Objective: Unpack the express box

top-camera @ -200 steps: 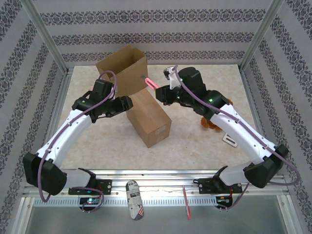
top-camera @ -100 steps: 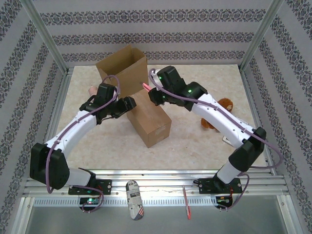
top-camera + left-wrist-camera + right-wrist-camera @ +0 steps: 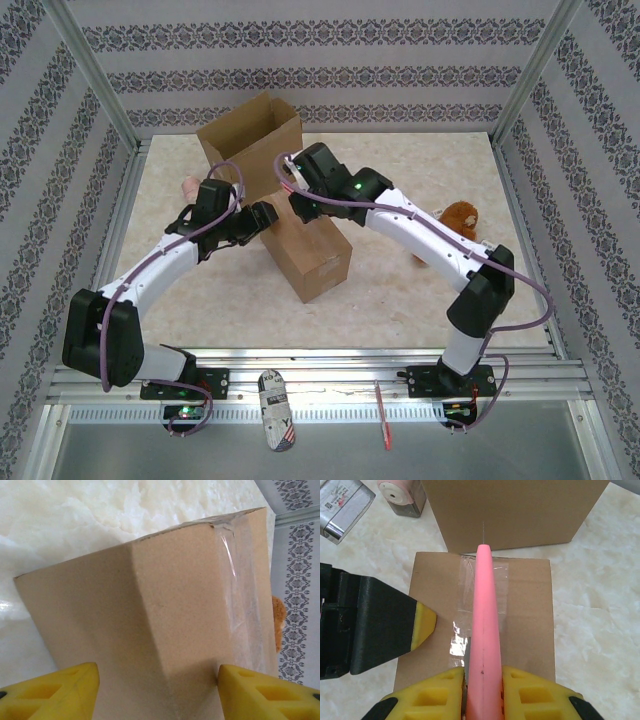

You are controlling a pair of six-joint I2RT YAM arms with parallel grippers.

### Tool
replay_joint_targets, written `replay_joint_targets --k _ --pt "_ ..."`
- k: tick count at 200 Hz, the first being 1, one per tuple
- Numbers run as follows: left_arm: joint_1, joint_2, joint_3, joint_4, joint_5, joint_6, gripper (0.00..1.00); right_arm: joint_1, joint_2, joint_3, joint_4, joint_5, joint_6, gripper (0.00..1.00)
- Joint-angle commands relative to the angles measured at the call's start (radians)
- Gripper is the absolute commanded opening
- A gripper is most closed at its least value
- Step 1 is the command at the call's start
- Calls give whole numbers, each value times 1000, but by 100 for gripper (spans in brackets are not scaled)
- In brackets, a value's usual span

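- Right gripper (image 3: 297, 192), top view: it stands over the far end of the sealed box (image 3: 312, 250) at table centre, judged the start point for opening the top. Left gripper (image 3: 262, 218) reaches in from the left, probably to brace that box. Count: two boxes. The open box (image 3: 250, 143) stands just beyond the sealed one. One plush toy (image 3: 460, 218) lies to the right.
- Left wrist view: the jaws are spread, with one yellow pad (image 3: 55, 690) at each side of the sealed box. Firm contact cannot be confirmed. One tape strip (image 3: 240, 580) runs along the top.
- Right wrist view: the jaws pinch one pink cutter (image 3: 484, 620), aligned lengthwise over the tape, which suits a seam cut. One silver item (image 3: 342, 502) and one pink item (image 3: 402, 497) lie far left.
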Motion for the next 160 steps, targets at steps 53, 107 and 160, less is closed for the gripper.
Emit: replay_joint_targets --k 53,107,160 --pt "26 -18 -106 127 53 -52 63 48 43 44 -98 154 12 0" --pt "27 -27 -125 106 32 -59 62 62 25 2 -76 161 35 0" --pt "27 -34 -113 72 19 -48 62 65 44 18 -62 136 32 0"
